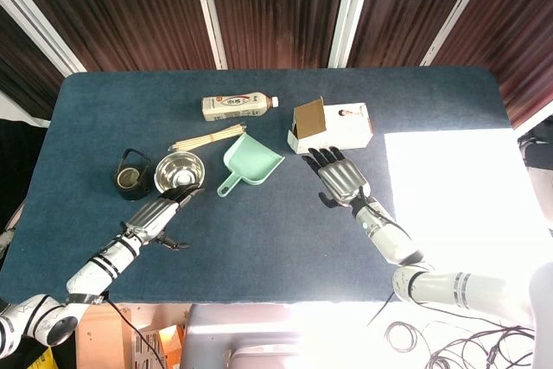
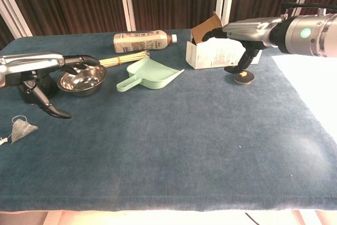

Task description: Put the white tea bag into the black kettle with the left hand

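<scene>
**Mia:** Let's start with the head view. Where is the left hand?

**Ben:** Near the left end of the table, a bit toward the front edge. Its fingers are spread and reach toward the steel bowl. It holds nothing.

**Mia:** And the black kettle?

**Ben:** Just left of the bowl, with its top open. It sits a little farther back than the hand and close to it.

**Mia:** I can't find the tea bag here.

**Ben:** Me neither. The arm may be hiding it, but I can't tell from this view.

**Mia:** What about the right hand?

**Ben:** It lies flat and open, empty, just in front of the white box. It is far from the kettle.

**Mia:** Now the chest view.

**Ben:** There's the white tea bag! It lies flat by the left edge of the picture, nearer the front than the left hand. Its string trails off to the left.

**Mia:** So which way must the hand go?

**Ben:** I think back toward the front edge and down. The fingers point away from the bag right now, over the steel bowl. The black kettle is mostly hidden behind the hand.

**Mia:** Is there room?

**Ben:** Bare cloth lies around the bag. And the edge is not close, so a small push would not slide it off.
</scene>
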`<state>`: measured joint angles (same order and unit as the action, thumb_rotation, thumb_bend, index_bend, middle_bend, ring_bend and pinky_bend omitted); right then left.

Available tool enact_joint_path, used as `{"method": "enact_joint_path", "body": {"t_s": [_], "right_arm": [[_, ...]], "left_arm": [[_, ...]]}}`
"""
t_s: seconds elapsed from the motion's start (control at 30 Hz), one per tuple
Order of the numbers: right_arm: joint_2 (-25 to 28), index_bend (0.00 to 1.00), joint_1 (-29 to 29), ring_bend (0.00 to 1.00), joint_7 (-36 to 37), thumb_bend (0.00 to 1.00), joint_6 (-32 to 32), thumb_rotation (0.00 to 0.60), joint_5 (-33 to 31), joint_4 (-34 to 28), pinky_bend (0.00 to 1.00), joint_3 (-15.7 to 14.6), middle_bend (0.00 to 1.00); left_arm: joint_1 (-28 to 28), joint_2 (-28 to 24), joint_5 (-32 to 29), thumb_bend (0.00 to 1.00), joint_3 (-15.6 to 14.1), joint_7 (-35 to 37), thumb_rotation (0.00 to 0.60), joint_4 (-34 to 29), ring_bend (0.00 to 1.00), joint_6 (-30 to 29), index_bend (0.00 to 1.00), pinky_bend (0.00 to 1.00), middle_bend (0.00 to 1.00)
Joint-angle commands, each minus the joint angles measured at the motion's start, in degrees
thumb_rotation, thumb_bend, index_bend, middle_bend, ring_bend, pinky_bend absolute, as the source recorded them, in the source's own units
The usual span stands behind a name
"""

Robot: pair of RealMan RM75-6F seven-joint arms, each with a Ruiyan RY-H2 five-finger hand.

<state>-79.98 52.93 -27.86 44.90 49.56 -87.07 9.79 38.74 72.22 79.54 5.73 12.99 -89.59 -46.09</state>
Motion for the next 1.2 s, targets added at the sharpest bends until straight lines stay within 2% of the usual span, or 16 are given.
{"method": "enact_joint_path", "body": {"t_s": [0.03,0.13,0.23,0.4,0.57,0.73,0.9,1.2], "right_arm": [[0.58,0.0,-0.17,0.0,0.66,0.36,0.25,0.6,0.33,-0.48,0.0,-0.25,0.0],[1.49,0.0,-0.83,0.0,1.98,0.36,0.74,0.6,1.46,-1.29,0.0,-0.6,0.0],[3.01,0.0,-1.81,0.0,3.37,0.36,1.31,0.6,3.65,-2.5,0.0,-1.26,0.0],[6.95,0.0,-4.73,0.0,7.49,0.36,3.2,0.6,9.38,-5.55,0.0,-2.53,0.0],[11.14,0.01,-8.02,0.0,12.11,0.36,5.23,0.6,15.61,-7.22,0.0,-4.22,0.0],[14.06,0.01,-10.51,0.0,16.1,0.36,6.89,0.6,20.21,-7.54,0.0,-5.34,0.0],[14.96,0.01,-11.55,0.0,17.7,0.36,6.9,0.6,21.81,-7.05,0.0,-5.81,0.0],[15.33,0.0,-12.05,0.0,17.25,0.36,6.52,0.6,23.04,-7.59,0.0,-5.94,0.0]], "left_arm": [[-0.18,0.43,-0.28,0.03,-0.52,-1.34,0.6,-0.77,0.0,-0.62,0.0,0.1,0.0],[-0.7,0.88,0.34,0.03,-1.04,-3.23,0.6,-0.95,0.0,-2.27,0.01,0.1,0.0],[-1.71,1.2,0.56,0.05,-1.4,-5.43,0.6,-0.67,0.0,-4.69,0.08,0.1,0.0],[-5.06,-0.2,0.0,0.13,-2.84,-8.62,0.6,0.46,0.0,-9.24,0.21,0.1,0.0],[-9.8,-0.63,0.84,0.18,-5.11,-6.94,0.6,3.14,0.0,-14.58,0.36,0.1,0.01],[-13.38,2.43,3.16,0.26,-6.69,-4.26,0.6,9.57,0.0,-19.38,0.46,0.1,0.03],[-15.96,7.15,4.9,0.28,-7.37,-4.4,0.6,16.11,0.0,-23.47,0.52,0.1,0.04],[-18.97,11.4,4.22,0.23,-7.91,-3.96,0.6,22.9,0.0,-24.73,0.53,0.1,0.05]]}}
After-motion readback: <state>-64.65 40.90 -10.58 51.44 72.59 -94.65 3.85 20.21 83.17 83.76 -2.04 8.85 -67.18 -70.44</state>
